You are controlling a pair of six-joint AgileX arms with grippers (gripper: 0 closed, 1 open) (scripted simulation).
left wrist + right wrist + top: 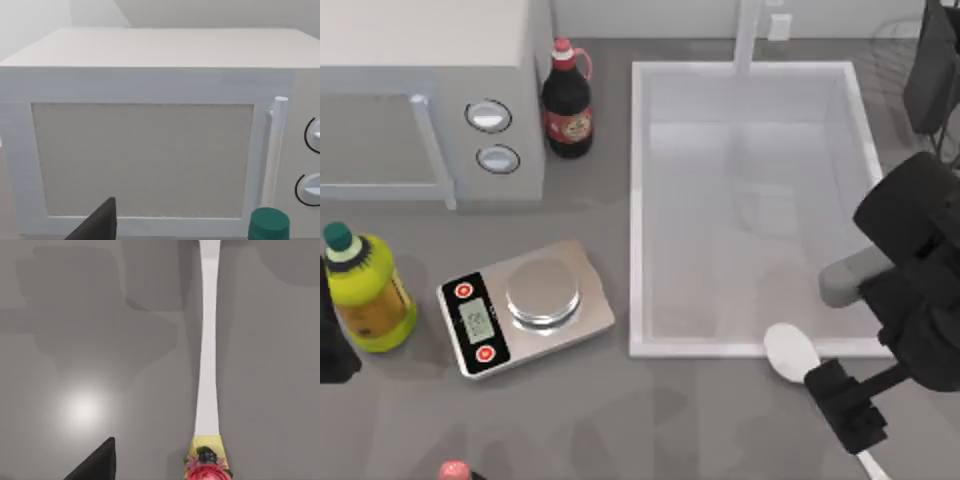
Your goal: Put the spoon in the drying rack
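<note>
The white spoon [790, 352] lies on the grey counter in front of the sink's front right corner, its bowl toward the sink and its thin handle [207, 340] running toward the table's front right. My right gripper [846, 405] hovers over the middle of the handle, open, with one dark finger [97, 465] off to the side of the handle and apart from it. The drying rack [892, 38] shows as thin dark wires at the far right corner, partly behind my right arm. My left gripper [330, 345] is parked at the left edge, open, facing the microwave.
A large white sink basin [640, 200] fills the middle right. A microwave [430, 90], a dark bottle [567, 100], a yellow bottle [365, 290] and a kitchen scale [525, 305] stand on the left half. A yellow and red patterned object [206, 465] sits at the handle's end.
</note>
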